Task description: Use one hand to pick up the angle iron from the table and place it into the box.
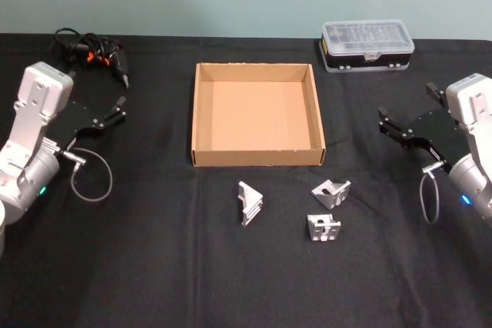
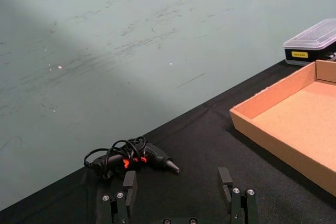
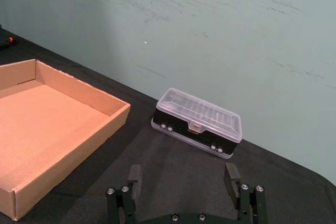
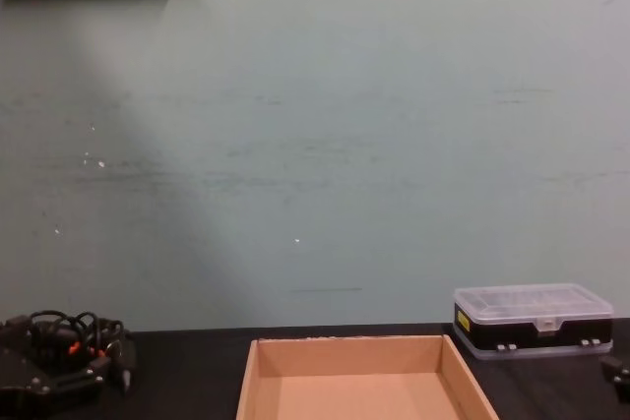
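Currently nothing is lifted. Three angle irons lie on the table [image 1: 154, 266] below the box [image 1: 254, 157], clear of its near wall. The single angle iron [image 1: 250, 203] sits alone at about 6 o'clock of the box. The upper angle iron [image 1: 331, 193] and the lower angle iron [image 1: 324, 227] lie close together toward 5 o'clock, apart but only just. The left gripper [image 1: 115, 110] hangs at 9 o'clock of the box and the right gripper [image 1: 407, 109] at 3 o'clock. Each has its fingers spread wide with nothing between them, well away from the metal.

The likeliest trouble is at the pair: a finger coming down between them could shove the neighbour or catch both. The pieces are ribbed and angled, so a pinch on a sloped face may let one twist or squirt out. A low carry could knock the piece against the box's near wall or push the light cardboard toward the plastic case [image 1: 367, 44] at 1 o'clock. Releasing from high up risks a bounce over the low rim.
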You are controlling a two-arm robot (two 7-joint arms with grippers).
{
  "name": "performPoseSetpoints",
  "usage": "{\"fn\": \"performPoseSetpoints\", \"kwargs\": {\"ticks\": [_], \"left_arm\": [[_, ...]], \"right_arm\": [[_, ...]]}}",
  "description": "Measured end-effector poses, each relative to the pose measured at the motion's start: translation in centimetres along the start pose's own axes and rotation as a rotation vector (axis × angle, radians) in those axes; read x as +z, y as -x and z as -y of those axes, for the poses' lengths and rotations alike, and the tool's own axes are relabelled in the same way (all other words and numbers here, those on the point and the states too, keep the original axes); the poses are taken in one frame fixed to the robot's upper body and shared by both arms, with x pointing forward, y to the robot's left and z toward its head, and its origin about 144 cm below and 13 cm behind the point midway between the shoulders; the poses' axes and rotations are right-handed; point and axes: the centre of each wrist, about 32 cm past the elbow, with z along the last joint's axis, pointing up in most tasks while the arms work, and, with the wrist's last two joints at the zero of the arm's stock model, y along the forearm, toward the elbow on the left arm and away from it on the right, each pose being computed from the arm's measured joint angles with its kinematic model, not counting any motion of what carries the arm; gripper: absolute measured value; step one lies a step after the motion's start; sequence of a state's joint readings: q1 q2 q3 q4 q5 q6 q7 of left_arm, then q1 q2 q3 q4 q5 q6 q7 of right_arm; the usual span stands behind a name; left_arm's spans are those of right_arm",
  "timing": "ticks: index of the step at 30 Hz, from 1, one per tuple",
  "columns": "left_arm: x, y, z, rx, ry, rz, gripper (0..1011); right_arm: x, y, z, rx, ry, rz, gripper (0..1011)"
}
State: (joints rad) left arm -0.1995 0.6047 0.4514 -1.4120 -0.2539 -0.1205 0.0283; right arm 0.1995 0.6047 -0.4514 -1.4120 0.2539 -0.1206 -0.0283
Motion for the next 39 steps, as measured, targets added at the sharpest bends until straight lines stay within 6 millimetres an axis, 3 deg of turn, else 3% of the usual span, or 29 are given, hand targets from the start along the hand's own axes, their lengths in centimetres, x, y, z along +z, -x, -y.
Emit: {"fn": "performPoseSetpoints", "kwargs": {"ticks": [13, 22, 39], "left_arm": [[0.0, 0.0, 0.0, 0.0, 0.0, 0.0, 1000], [0.0, 0.0, 0.0, 0.0, 0.0, 0.0, 1000], [0.0, 0.0, 0.0, 0.0, 0.0, 0.0, 1000]], "right_arm": [[0.0, 0.0, 0.0, -0.003, -0.004, -0.003, 1003], [1.1, -0.2, 0.2, 0.009, -0.041, -0.053, 1003], [4.4, -1.5, 5.9, 0.311, 0.038, -0.29, 1003]]}}
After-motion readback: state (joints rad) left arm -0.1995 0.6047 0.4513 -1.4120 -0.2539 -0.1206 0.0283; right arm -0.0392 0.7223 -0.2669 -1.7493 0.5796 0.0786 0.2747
